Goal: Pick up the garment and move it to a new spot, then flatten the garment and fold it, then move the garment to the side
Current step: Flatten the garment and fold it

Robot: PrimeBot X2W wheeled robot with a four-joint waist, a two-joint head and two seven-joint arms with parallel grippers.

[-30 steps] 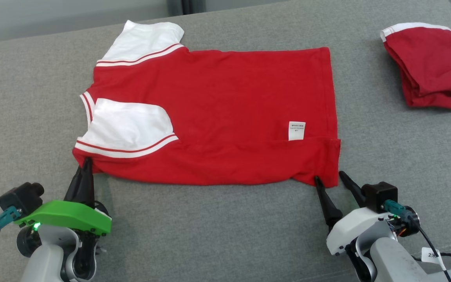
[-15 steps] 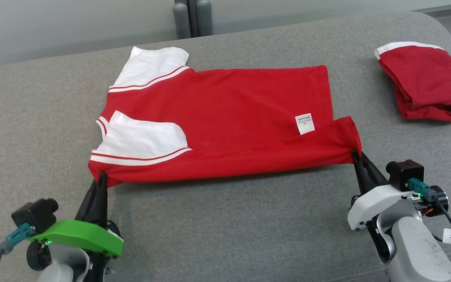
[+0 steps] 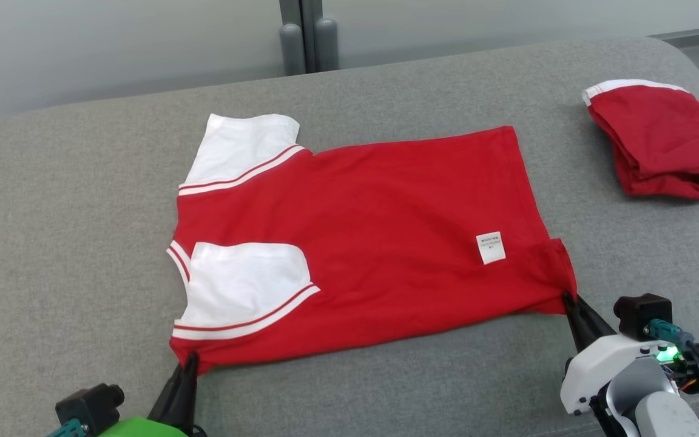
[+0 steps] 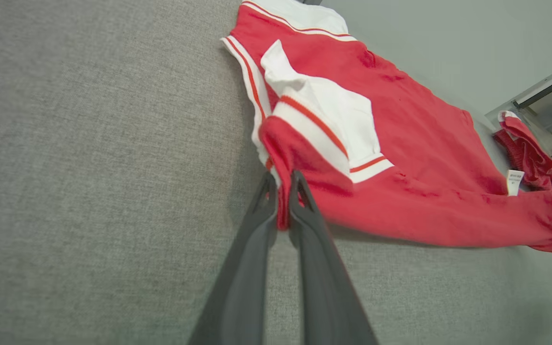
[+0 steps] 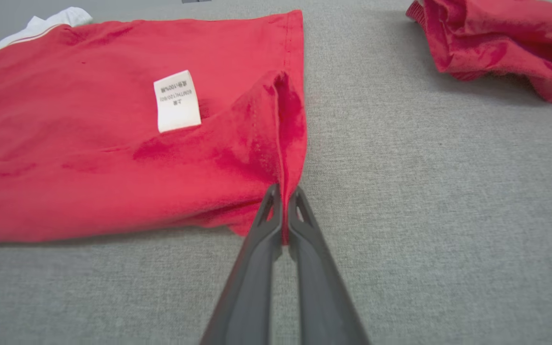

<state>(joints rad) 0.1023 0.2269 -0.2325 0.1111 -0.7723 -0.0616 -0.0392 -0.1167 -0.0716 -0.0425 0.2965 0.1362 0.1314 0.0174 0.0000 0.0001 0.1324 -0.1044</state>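
The garment [image 3: 374, 237] is a red T-shirt with white sleeves, spread on the grey cushion with its near edge lifted slightly. A white label [image 3: 491, 248] lies on its right part. My left gripper [image 3: 190, 359] is shut on the garment's near left corner below the folded-in white sleeve [image 3: 246, 285]; the left wrist view has the red cloth [image 4: 400, 158] pinched between the fingers of that gripper [image 4: 283, 178]. My right gripper [image 3: 567, 297] is shut on the near right hem corner, the hem [image 5: 281, 143] clamped in that gripper [image 5: 284, 190].
A second red garment with a white band [image 3: 659, 152] lies crumpled at the back right, also visible as red cloth [image 5: 501, 43] in the right wrist view. The grey cushion [image 3: 70, 243] ends at a pale wall behind, where grey posts [image 3: 304, 36] stand.
My right gripper has shut on the hem corner it straddled a second ago. The head camera has shifted, so the garment sits lower in view. Both grippers have drawn its near edge towards me.
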